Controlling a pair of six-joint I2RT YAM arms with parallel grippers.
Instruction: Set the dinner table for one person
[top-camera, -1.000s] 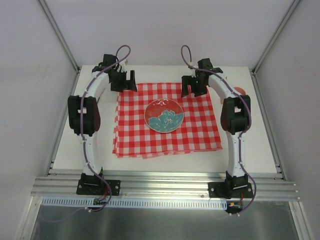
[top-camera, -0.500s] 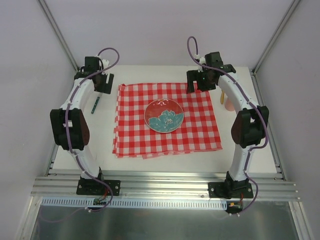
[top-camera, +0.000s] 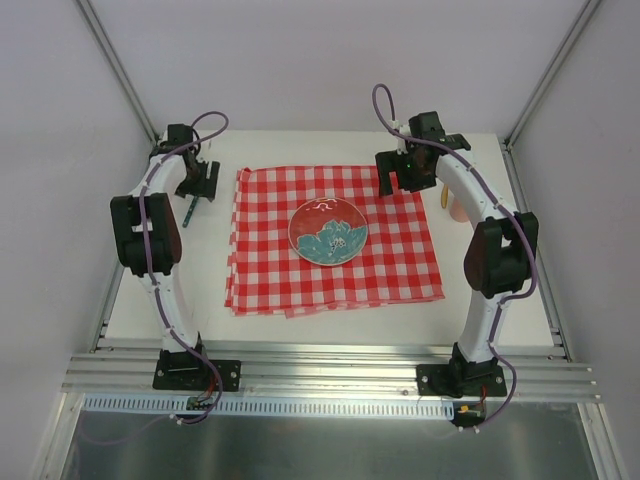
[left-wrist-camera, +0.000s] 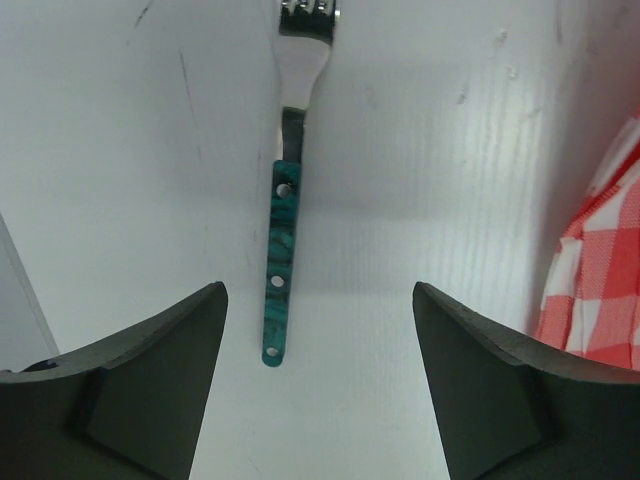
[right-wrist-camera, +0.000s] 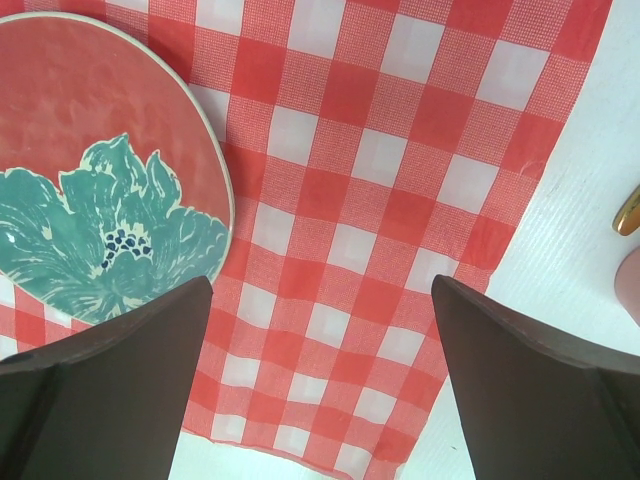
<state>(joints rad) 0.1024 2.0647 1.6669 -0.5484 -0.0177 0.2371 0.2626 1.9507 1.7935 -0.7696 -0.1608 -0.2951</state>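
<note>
1. the dinner table (top-camera: 330, 148), a white top with grey rails, fills the middle of the top view; a red-and-white checked cloth (top-camera: 400, 260) lies at its centre.
2. a red plate with a teal flower (top-camera: 328, 231) sits mid-cloth.
3. the left gripper (left-wrist-camera: 320, 300), at upper left, has its jaws wide apart above a teal-handled fork (left-wrist-camera: 280, 270) lying on bare table left of the cloth; neither finger touches it.
4. the right gripper (right-wrist-camera: 320, 290) hangs over the cloth's upper right corner, jaws wide, holding nothing.
</note>
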